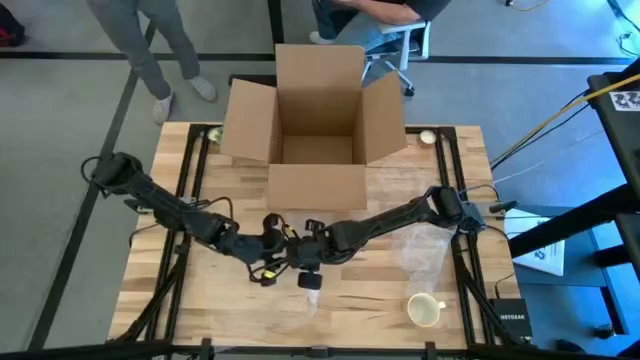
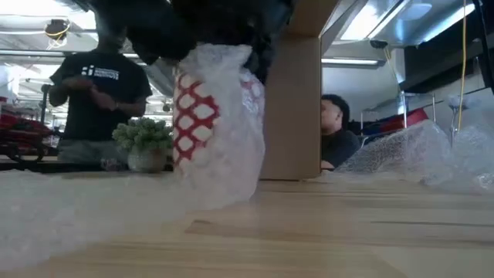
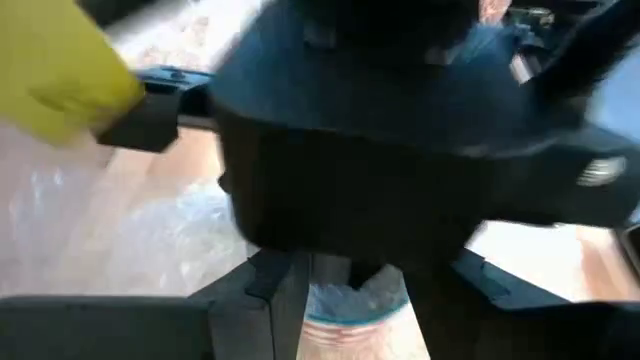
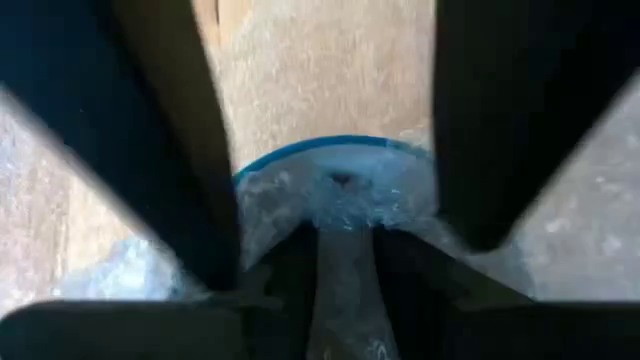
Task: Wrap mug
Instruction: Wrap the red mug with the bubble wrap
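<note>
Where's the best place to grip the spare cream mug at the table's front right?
Pinch the spare mug by its rim, one finger inside and one outside, coming straight down. It stands upright with its mouth open upward, apart from the wrap.

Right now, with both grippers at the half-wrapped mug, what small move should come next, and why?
Probably fold the loose bubble wrap over the mug. In the low view its red lattice side shows bare, standing on the table under both arms, beside the cardboard box.
</note>
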